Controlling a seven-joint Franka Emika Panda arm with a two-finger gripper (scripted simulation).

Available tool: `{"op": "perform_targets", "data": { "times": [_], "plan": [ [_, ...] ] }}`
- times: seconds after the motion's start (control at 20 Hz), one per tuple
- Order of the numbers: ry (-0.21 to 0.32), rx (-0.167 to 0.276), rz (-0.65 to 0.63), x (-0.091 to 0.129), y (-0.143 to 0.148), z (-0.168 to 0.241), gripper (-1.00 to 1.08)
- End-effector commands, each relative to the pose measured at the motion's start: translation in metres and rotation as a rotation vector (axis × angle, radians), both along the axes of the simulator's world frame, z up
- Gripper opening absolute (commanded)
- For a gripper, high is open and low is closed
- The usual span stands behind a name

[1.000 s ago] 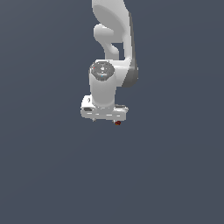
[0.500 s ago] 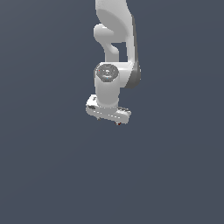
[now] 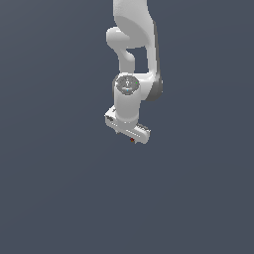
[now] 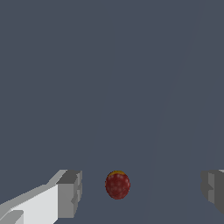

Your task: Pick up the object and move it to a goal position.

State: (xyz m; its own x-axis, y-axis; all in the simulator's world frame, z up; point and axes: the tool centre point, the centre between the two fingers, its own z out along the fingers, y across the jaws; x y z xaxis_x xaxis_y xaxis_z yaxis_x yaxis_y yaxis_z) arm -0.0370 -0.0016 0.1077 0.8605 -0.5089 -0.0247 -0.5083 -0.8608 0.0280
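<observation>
The object (image 4: pixel 117 185) is a small round red thing with a yellow-orange patch on one end. In the wrist view it lies on the grey floor between my two grey fingertips (image 4: pixel 70 194), touching neither. My gripper (image 4: pixel 142 192) is open, with a wide gap on both sides of the object. In the exterior view the white arm reaches down, and the gripper (image 3: pixel 130 135) hangs just over the object (image 3: pixel 132 140), which shows only as a tiny red speck under the hand.
A plain dark grey floor (image 3: pixel 59 188) fills everything around the arm. No other objects, walls or edges show in either view.
The arm has shifted toward the exterior view's right and its hand has rotated, so the gripper bar now sits tilted. The red speck stays just under the hand.
</observation>
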Motion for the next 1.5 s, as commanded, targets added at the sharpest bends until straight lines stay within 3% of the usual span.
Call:
{"op": "perform_targets", "data": {
  "times": [0.0,0.95,1.45],
  "plan": [
    [-0.004,0.001,-0.068,-0.004,0.005,-0.004,1.0],
    [-0.028,0.0,-0.573,-0.034,0.031,-0.032,1.0],
    [-0.037,-0.002,-0.727,-0.043,0.037,-0.04,1.0]
  ]
}}
